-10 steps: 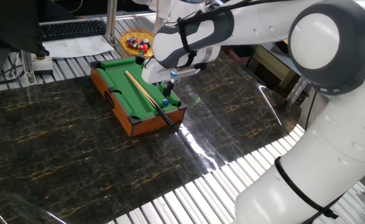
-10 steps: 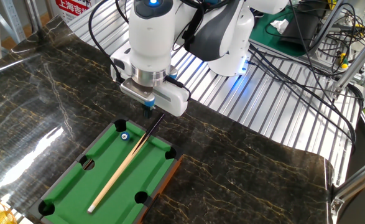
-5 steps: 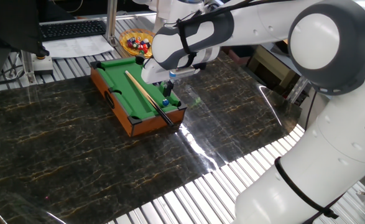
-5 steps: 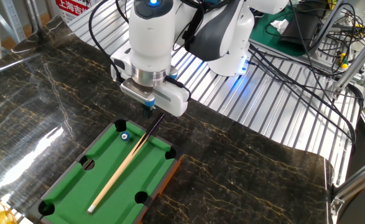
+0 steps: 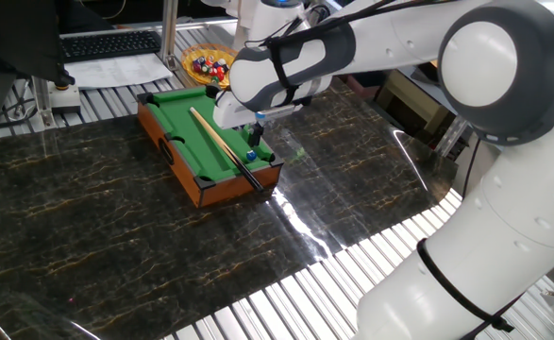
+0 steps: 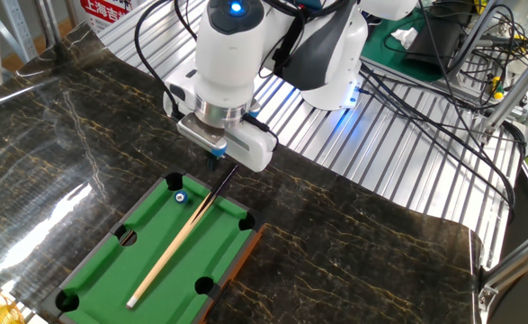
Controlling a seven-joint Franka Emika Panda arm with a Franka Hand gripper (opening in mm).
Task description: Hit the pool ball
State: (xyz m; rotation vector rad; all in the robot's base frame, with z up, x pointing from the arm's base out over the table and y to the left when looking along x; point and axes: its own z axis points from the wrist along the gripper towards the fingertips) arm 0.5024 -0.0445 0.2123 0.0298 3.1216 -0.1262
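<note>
The tiny blue pool ball (image 6: pixel 181 196) lies on the green felt of the miniature wooden pool table (image 6: pixel 102 270) near a corner pocket; it shows in both fixed views (image 5: pixel 250 155). The thin wooden cue stick (image 6: pixel 178 241) lies lengthwise on the felt, with its dark end over the near rim (image 5: pixel 248 176). My gripper (image 6: pixel 216 157) hangs just above that end of the table (image 5: pixel 177 156), beside the cue's dark end and a short way from the ball. Its fingers look pressed together and hold nothing. It shows in both fixed views (image 5: pixel 260 126).
A yellow bowl (image 5: pixel 208 64) with red, yellow and dark balls stands behind the pool table, next to a keyboard (image 5: pixel 111 42) and papers. The dark marble tabletop (image 5: pixel 97 236) surrounds the pool table. Cables (image 6: pixel 443 81) lie behind the robot base.
The arm's wrist has shifted slightly sideways but the gripper has stayed in place. The ball and the cue stick have not moved.
</note>
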